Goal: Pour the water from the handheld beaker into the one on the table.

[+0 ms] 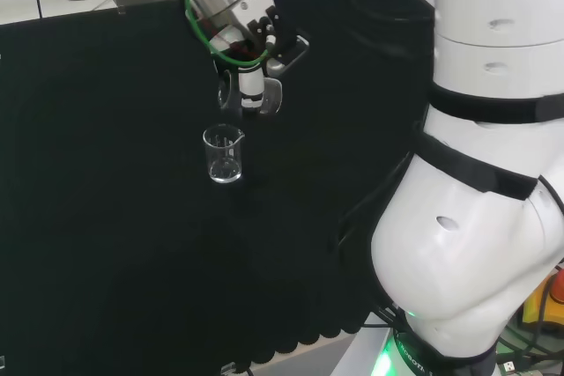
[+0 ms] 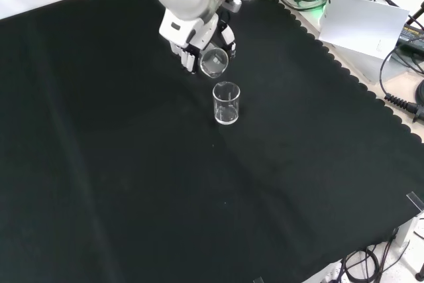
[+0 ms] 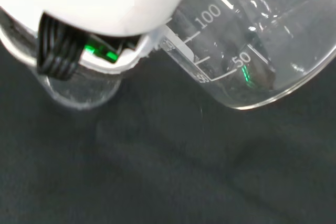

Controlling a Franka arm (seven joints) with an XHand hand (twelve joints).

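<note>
Hand [image 2: 195, 44] at upper centre of front view, fingers curled round tipped clear beaker [image 2: 214, 63]; second beaker [image 2: 226, 103] upright on black cloth [image 2: 99, 164] just below.

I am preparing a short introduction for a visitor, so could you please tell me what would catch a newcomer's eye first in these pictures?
First, the hand, holding a tilted clear beaker above the black cloth near the top of the front view. Just below it there, a second clear beaker stands upright on the cloth. In the head view, the arm's big white links loom at the right.
</note>
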